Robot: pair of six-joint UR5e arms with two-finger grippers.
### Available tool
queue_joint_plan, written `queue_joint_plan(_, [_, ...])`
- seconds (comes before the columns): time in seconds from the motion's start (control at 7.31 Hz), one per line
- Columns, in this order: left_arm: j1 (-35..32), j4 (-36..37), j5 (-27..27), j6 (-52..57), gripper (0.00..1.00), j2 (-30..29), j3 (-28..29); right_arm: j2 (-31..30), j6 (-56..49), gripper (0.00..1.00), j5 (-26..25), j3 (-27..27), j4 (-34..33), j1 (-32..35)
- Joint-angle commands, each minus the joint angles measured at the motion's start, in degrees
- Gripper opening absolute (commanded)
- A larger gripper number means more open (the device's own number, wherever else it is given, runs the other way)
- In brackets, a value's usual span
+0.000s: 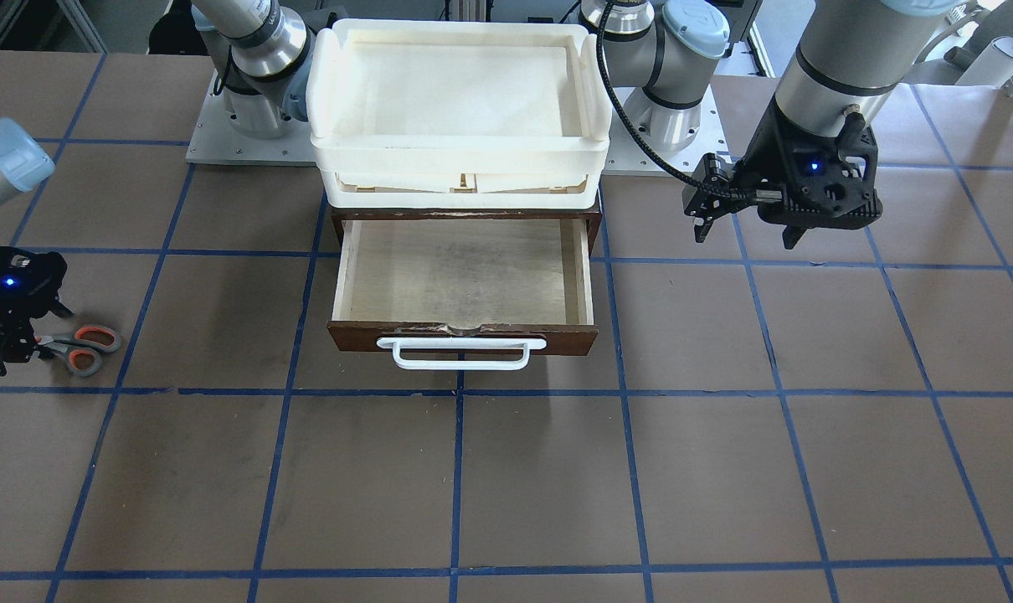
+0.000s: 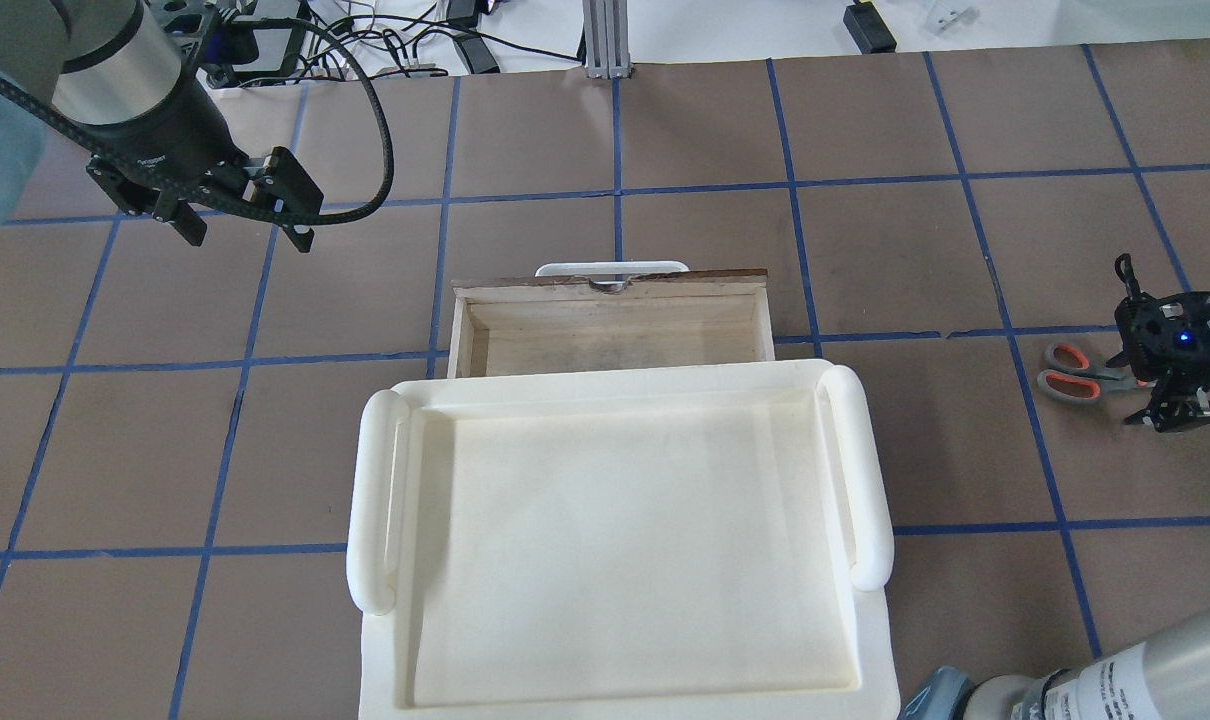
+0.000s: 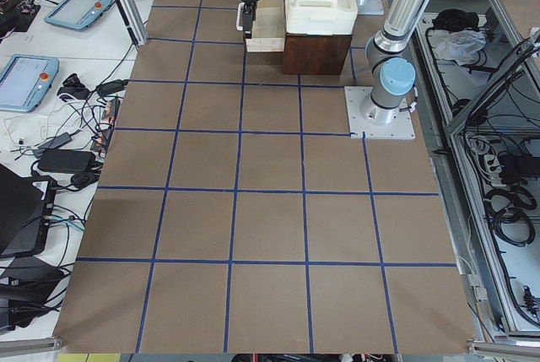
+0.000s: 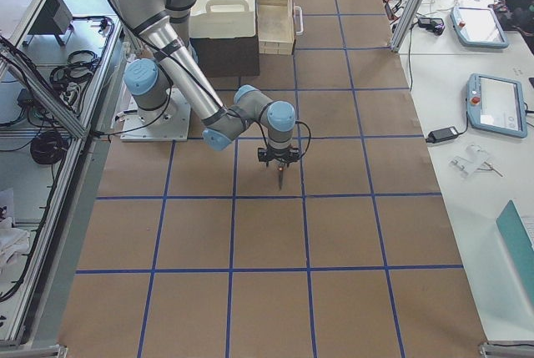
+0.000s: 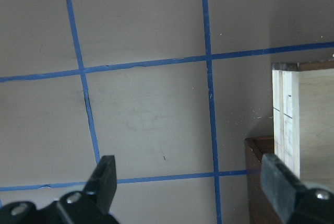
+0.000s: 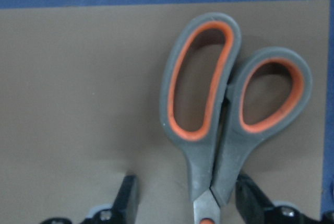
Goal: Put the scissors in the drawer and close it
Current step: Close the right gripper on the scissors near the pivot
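Grey scissors [image 6: 202, 166] bear orange-lined loops, blades apparently shut.

Brightly and evenly lit from overhead, with faint soft shadows on the counter [image 1: 724, 469]. Washed out on the white tray [image 2: 625, 520]. Soft and blurred around the scissors [image 6: 222, 145].
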Motion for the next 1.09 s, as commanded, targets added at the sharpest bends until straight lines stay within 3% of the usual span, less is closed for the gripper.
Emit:
queue_joint_plan(0.0, [0.0, 0.0, 0.0, 0.0, 1.00, 0.1, 0.0, 0.2, -1.6, 0.40, 0.1, 0.0, -1.4, 0.0])
queue_joint_plan(0.27, [0.0, 0.1, 0.0, 0.0, 1.00, 0.0, 0.0, 0.3, -1.8, 0.12, 0.0, 0.0, -2.0, 0.1])
queue_joint_plan(0.41, [0.0, 0.0, 0.1, 0.0, 1.00, 0.1, 0.1, 0.2, -1.8, 0.06, 0.0, 0.0, -2.2, 0.1])
queue_joint_plan(0.96, [0.0, -0.1, 0.2, 0.0, 1.00, 0.1, 0.1, -1.9, -2.3, 0.03, 0.4, -2.7, -2.1, 0.4])
